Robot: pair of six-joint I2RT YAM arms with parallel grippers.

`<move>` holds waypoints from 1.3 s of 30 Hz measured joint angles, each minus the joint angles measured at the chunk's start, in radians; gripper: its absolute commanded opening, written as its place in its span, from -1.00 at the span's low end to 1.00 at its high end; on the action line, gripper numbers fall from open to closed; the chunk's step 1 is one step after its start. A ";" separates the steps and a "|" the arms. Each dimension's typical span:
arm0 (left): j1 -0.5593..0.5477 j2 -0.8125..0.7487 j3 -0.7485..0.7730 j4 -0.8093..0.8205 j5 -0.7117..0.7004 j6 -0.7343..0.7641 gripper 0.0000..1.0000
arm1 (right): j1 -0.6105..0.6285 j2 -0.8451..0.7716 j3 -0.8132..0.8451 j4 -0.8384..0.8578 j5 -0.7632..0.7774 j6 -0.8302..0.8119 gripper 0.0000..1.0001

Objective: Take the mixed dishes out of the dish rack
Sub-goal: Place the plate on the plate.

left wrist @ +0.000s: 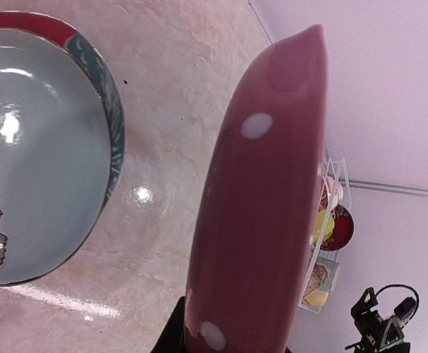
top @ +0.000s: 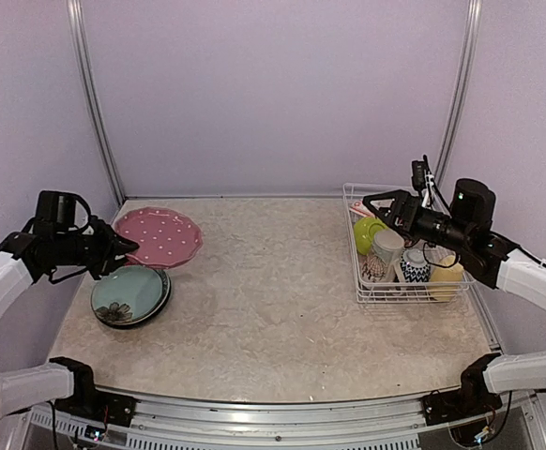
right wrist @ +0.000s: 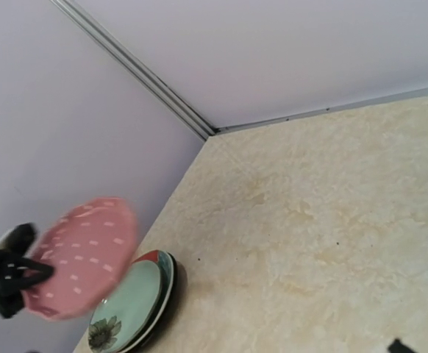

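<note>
Right now my left gripper (top: 125, 249) is clamped on the rim of the pink dotted plate (top: 160, 234), biting at the plate's 8 o'clock edge. In the left wrist view one dark finger (left wrist: 171, 332) shows under that rim. The plate is off the table (top: 273, 281), out at the table's 9 o'clock, raised just beyond the teal floral plate (top: 128, 292) that lies on a small stack.

I judge the plate stiff, glazed and slick, and heavy for a one-edge hold. It would chip if dropped, so the rim is the only sensible place to take it, with the bite kept deep.

It rides face up and close to level, reaching out from the fingers toward 2 o'clock. Being round it has no long axis. Edge-on in the wrist view, its plane runs straight away from the grip.

My right gripper (top: 374, 200) hangs over the dish rack (top: 404, 300) at 3 o'clock, where mugs and bowls remain. Its jaws stand wide open.
</note>
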 measured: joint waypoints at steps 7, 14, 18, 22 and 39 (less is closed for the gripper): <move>0.303 -0.211 -0.081 -0.214 -0.014 -0.003 -1.00 | 0.000 0.035 0.000 0.002 -0.004 0.000 1.00; 0.421 -0.191 -0.198 -0.246 0.038 -0.003 -1.00 | 0.000 0.038 0.000 0.003 -0.004 0.000 0.99; 0.423 -0.167 -0.219 -0.245 0.043 0.004 -1.00 | 0.000 0.036 0.000 0.003 -0.001 -0.003 1.00; 0.423 -0.150 -0.240 -0.210 0.043 0.012 -1.00 | 0.000 0.035 0.000 0.002 0.003 -0.008 1.00; 0.428 -0.066 -0.267 -0.124 -0.062 0.025 0.31 | 0.000 0.035 -0.009 0.004 0.005 -0.010 0.99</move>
